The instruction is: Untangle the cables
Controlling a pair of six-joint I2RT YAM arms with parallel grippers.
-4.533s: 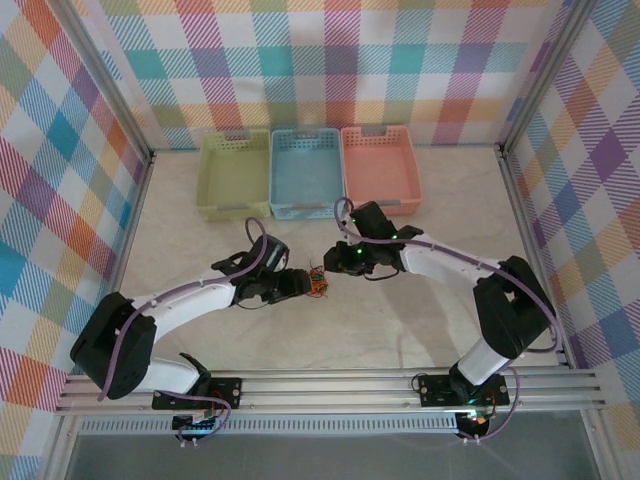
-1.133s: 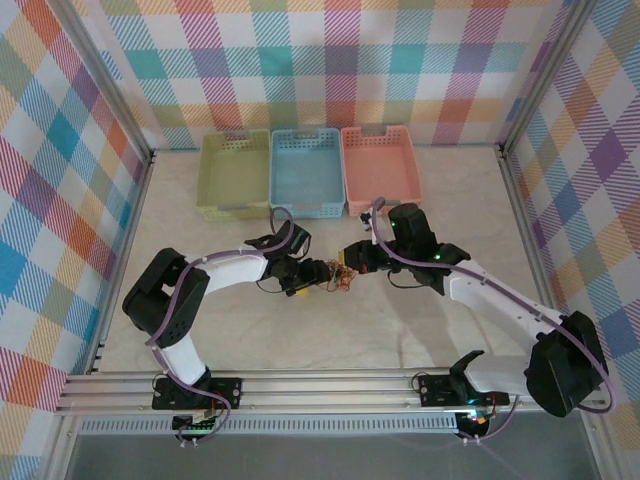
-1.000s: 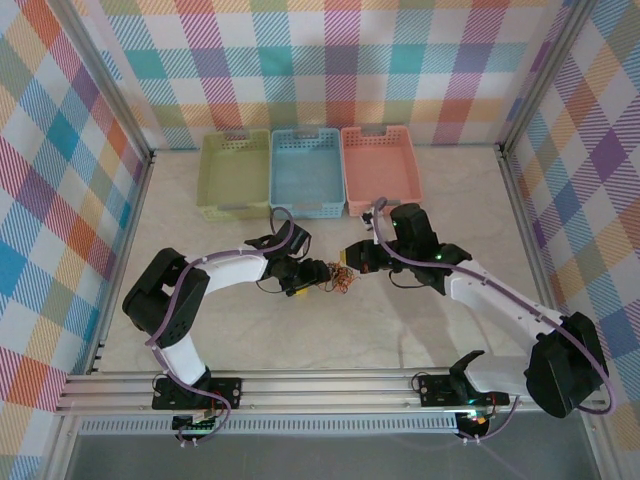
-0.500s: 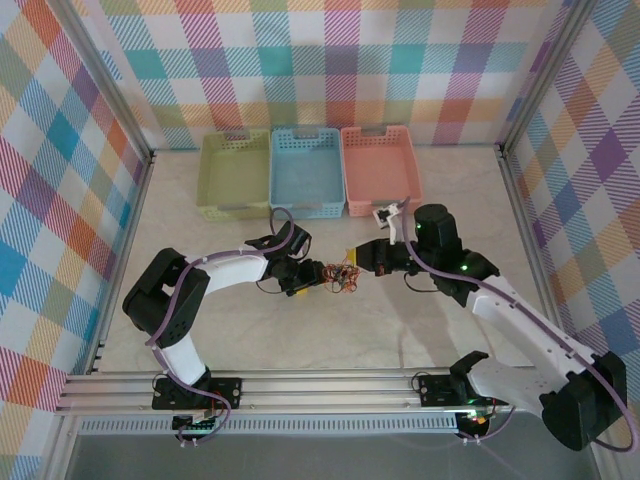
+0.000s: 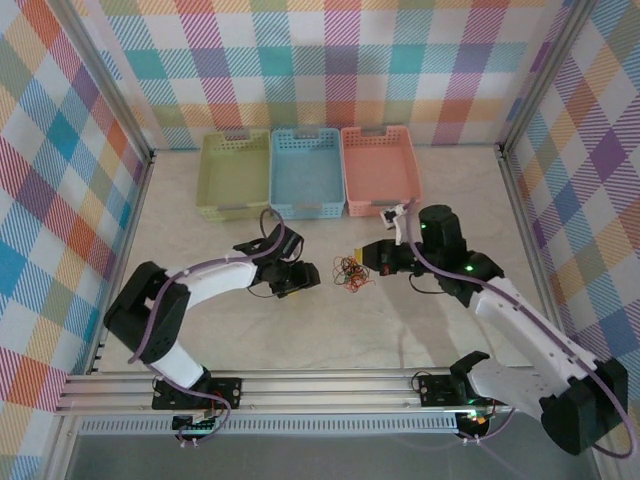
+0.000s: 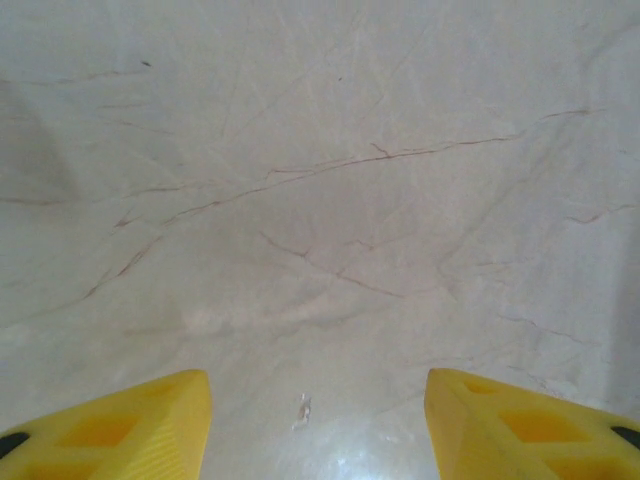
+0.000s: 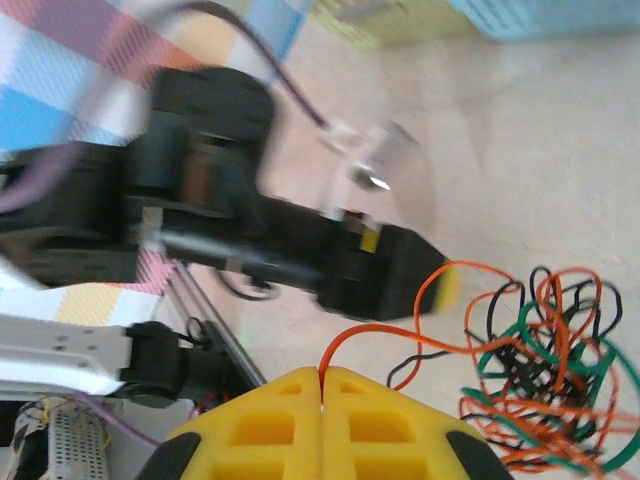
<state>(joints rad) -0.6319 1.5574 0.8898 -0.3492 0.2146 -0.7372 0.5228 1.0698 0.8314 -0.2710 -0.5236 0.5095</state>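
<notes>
Cables (image 5: 349, 272) in an indistinct knot

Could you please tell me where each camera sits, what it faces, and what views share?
Top external: above and behind the bases, looking down on the table, both arms, the cables between left gripper and right gripper.
Left wrist: on the left wrist, facing bare table; its open yellow fingers at the bottom.
Right wrist: on the right wrist, looking past its shut yellow fingers at the cables and left gripper.
Shared: those cables and left gripper appear in top external and right wrist.
</notes>
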